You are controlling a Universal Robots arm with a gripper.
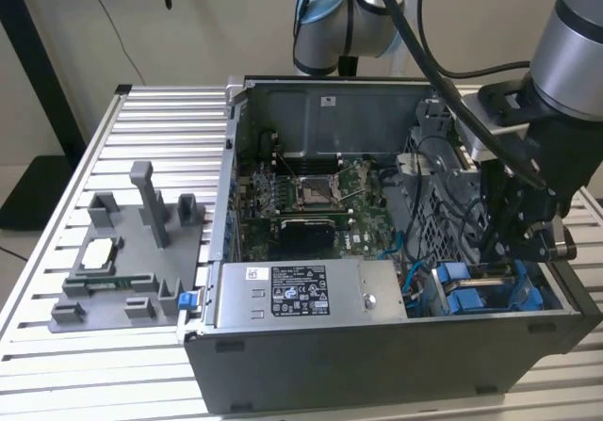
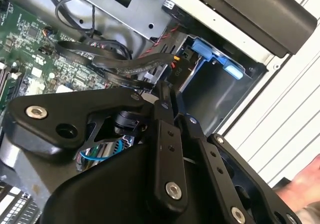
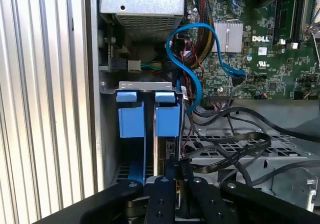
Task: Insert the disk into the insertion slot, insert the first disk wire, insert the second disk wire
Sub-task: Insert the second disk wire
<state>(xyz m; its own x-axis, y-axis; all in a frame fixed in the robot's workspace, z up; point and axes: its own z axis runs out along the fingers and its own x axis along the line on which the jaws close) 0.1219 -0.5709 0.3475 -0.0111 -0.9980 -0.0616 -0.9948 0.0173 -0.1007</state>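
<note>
Inside the open computer case (image 1: 396, 346), lying on its side on a ribbed metal bench (image 1: 151, 110), the robot arm's gripper (image 1: 528, 242) is reaching down into the corner at the exterior view's right, where the drive bays are sitting. The case is lying with its side panel off, so its contents are facing upward and the arm is able to come in from above.

In the first wrist view, the gripper (image 3: 172, 181) is hanging directly over the insertion slot (image 3: 112, 134), a grey sheet-metal bay beside the case wall. Two bright blue carrier tabs are standing side by side in that bay; the disk (image 3: 167, 119) appears to be seated edge-on under the gripper, though its metal body is mostly hidden, so that is a judgement. The dark fingers are drawn close together; whether they are pinching anything I cannot tell.

A blue data cable (image 3: 192, 83) is looping from the bay area towards the green motherboard (image 3: 260, 48), one end hanging loose above the board, and black cables (image 3: 235, 144) are draping across the neighbouring perforated cage. A silver power-supply box (image 1: 311, 294) is filling the case's near edge. On the bench outside the case, a grey fixture tray (image 1: 132, 251) is holding small parts.
</note>
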